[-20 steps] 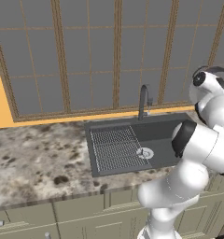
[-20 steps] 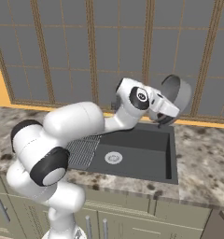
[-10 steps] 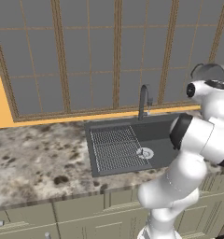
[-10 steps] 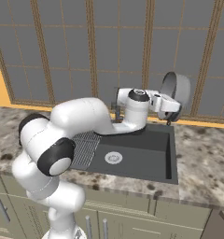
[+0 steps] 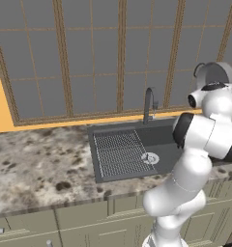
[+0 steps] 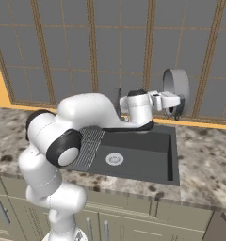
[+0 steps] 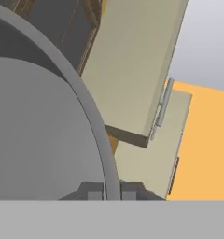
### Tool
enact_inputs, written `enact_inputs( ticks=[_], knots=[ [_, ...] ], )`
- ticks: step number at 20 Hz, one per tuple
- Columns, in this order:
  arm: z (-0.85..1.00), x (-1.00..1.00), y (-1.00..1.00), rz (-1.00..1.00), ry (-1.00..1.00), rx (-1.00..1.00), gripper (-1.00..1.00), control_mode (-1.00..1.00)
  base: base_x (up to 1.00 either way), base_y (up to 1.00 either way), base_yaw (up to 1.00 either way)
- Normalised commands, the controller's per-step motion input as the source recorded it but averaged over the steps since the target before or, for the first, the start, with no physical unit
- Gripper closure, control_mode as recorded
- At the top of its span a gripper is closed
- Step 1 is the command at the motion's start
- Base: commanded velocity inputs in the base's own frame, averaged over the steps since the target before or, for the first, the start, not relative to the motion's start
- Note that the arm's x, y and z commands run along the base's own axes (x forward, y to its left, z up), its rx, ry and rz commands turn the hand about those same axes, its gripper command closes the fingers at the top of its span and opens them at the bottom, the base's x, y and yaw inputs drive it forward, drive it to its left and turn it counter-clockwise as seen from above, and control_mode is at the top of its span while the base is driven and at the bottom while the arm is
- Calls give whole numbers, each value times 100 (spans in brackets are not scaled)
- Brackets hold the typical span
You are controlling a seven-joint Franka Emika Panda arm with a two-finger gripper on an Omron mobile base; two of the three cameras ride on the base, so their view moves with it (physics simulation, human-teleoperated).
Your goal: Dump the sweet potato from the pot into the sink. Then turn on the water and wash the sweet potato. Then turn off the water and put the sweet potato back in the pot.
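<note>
Pot (image 6: 177,89) is held up on edge above the far right end of the sink (image 6: 148,155), tipped close to vertical, in front of the window panes (image 6: 68,52). From the right base view it shows as a narrow grey oval; which way its mouth faces is hard to judge there. Left base view gives a rounder face of the pot (image 5: 215,73) with one loop handle at its upper left, the lower part cut off behind the arm's white wrist.

Gripper (image 6: 175,110) sits at the pot's lower rim, small and dark; jaw gap cannot be read from either base view. Hand view settles it: the two fingertips (image 7: 93,191) stand nearly together with the pot's thin rim (image 7: 86,112) pinched between them, so the jaws are clamped on the pot wall. The left part of that view is grey metal of the pot, too close to tell whether it is inner or outer side.

Sweet potato: cannot make it out; the sink's right half is partly hidden by the arm in the left base view.

Left base view alone shows the faucet (image 5: 148,103) whole, with the ribbed drain section (image 5: 119,152) and round drain (image 5: 149,157). Right base view has the faucet mostly behind the arm.
</note>
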Motion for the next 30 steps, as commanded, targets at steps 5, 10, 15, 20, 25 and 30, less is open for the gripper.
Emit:
enact_inputs(
  ticks=[5, 10, 15, 20, 25, 30],
  knots=[
    [20, 32, 7, 7, 0, -26, 100, -100, 0, 0, 0],
    [23, 4, 12, 10, 0, -26, 100, -100, 0, 0, 0],
    [28, -20, 0, 9, -5, -20, 100, -100, 0, 0, 0],
    [3, -97, -6, 5, -31, 6, 100, -100, 0, 0, 0],
    [0, -99, 0, 11, -19, 15, 100, -100, 0, 0, 0],
    [-5, -53, 5, 8, 11, 8, 100, -100, 0, 0, 0]
  ],
)
